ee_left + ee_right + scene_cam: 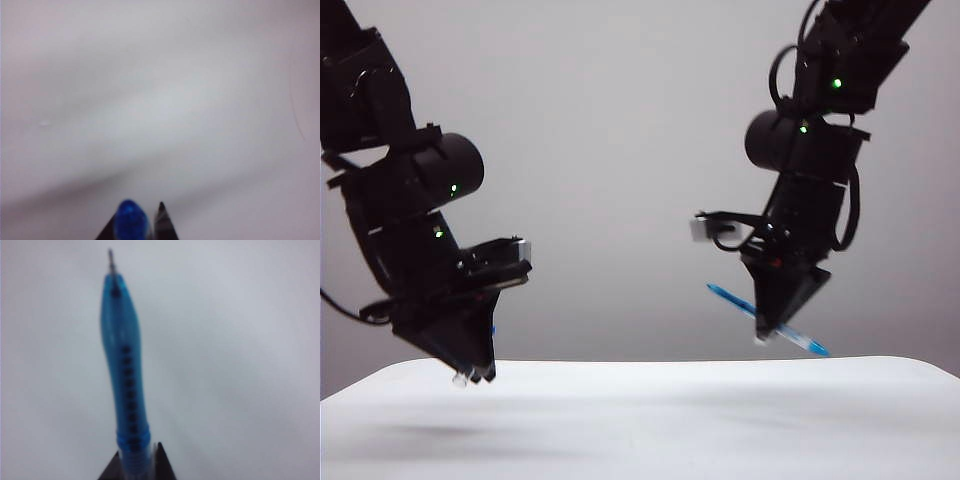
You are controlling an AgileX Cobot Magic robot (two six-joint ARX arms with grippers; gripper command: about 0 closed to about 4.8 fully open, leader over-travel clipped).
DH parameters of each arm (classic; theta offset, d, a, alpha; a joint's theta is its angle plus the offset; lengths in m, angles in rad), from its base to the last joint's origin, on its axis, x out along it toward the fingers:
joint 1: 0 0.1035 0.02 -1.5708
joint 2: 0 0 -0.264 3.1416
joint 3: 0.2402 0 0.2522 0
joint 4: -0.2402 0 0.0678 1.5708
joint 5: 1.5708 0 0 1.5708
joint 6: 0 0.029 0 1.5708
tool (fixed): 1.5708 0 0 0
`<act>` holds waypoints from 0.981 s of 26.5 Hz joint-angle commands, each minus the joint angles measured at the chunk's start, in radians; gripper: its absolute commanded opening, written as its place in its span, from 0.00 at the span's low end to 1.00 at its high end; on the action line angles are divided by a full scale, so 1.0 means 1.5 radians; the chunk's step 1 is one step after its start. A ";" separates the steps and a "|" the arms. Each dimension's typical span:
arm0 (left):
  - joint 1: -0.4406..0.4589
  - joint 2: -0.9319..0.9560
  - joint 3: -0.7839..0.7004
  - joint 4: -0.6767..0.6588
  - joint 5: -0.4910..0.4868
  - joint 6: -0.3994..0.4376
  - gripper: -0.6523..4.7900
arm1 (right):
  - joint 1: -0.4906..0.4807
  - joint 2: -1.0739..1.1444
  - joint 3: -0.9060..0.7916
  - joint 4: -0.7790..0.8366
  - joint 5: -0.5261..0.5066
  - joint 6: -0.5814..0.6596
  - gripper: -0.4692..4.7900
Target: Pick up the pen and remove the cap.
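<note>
My right gripper (772, 332) hangs above the right part of the white table (650, 430), shut on the pen (735, 300). The pen slants across the jaws, with its blue end plug low on the right. In the right wrist view the pen (125, 370) sticks out from the gripper (137, 465), translucent blue, its bare fine tip pointing away. My left gripper (472, 374) is low over the table's left part, shut on the cap (131, 220). Only the cap's rounded blue end shows between the dark fingers (161, 220). Cap and pen are far apart.
The white table's far edge (720, 362) runs just below the right gripper and behind the left gripper's fingers. Behind it is a plain grey wall. The left wrist view shows blurred white surface (160, 100) behind the cap and fingers.
</note>
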 commanded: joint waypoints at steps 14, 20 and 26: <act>0.000 0.077 0.093 -0.150 -0.052 0.040 0.16 | -0.037 0.114 0.001 -0.064 -0.003 0.012 0.08; 0.000 0.096 0.095 -0.137 -0.046 0.022 0.45 | -0.037 0.114 0.001 -0.050 -0.003 0.012 0.28; -0.002 0.096 0.130 -0.148 0.027 0.009 0.56 | -0.037 0.114 0.001 -0.047 -0.003 0.011 0.62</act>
